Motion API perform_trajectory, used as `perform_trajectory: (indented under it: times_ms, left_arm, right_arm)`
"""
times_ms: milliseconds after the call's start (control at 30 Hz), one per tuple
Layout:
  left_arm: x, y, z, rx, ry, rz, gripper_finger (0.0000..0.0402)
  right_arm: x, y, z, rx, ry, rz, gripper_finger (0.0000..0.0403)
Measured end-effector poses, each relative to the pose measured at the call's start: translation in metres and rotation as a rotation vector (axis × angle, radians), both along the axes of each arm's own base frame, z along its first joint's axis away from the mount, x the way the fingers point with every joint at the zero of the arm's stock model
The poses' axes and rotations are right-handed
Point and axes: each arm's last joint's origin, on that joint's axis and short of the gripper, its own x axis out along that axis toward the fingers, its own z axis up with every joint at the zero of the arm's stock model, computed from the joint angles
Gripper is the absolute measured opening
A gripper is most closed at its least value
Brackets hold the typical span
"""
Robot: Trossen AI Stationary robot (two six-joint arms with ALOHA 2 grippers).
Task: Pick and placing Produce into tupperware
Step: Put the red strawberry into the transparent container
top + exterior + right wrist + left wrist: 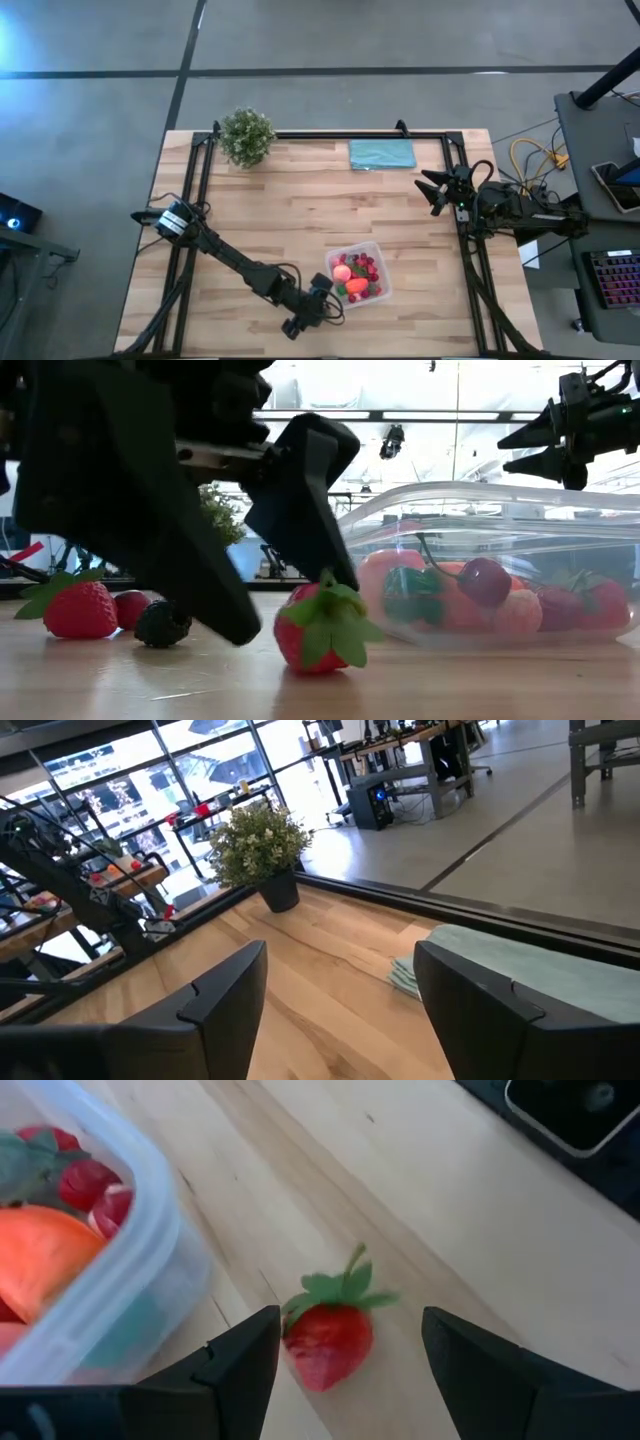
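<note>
A red strawberry with green leaves (330, 1342) (318, 630) lies on the wooden table just beside the clear tub (372, 254) (150, 1250) (500, 495). The tub holds an orange piece, a pink ball, cherries and several red berries. My left gripper (350, 1320) (292, 608) (318, 310) is open and low over the table. Its fingers stand on either side of the strawberry, with a gap showing only on the right side. My right gripper (428, 190) (340, 960) (540, 450) is open and waits raised at the table's right edge.
In the low view another strawberry (78, 608), a small red piece (130, 608) and a blackberry (160, 625) lie on the table beyond my left gripper. A green potted plant (246, 136) and a teal cloth (381, 154) sit at the far edge.
</note>
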Motion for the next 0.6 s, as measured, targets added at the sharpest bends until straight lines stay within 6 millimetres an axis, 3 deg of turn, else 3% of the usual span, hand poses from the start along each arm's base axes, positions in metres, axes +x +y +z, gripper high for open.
perform_trajectory:
  times_ms: [600]
  left_arm:
    - [-0.0012, 0.0019, -0.0029, -0.049, 0.035, 0.067, 0.0229]
  right_arm:
    - [0.0000, 0.0000, 0.0000, 0.000, 0.000, 0.000, 0.0250]
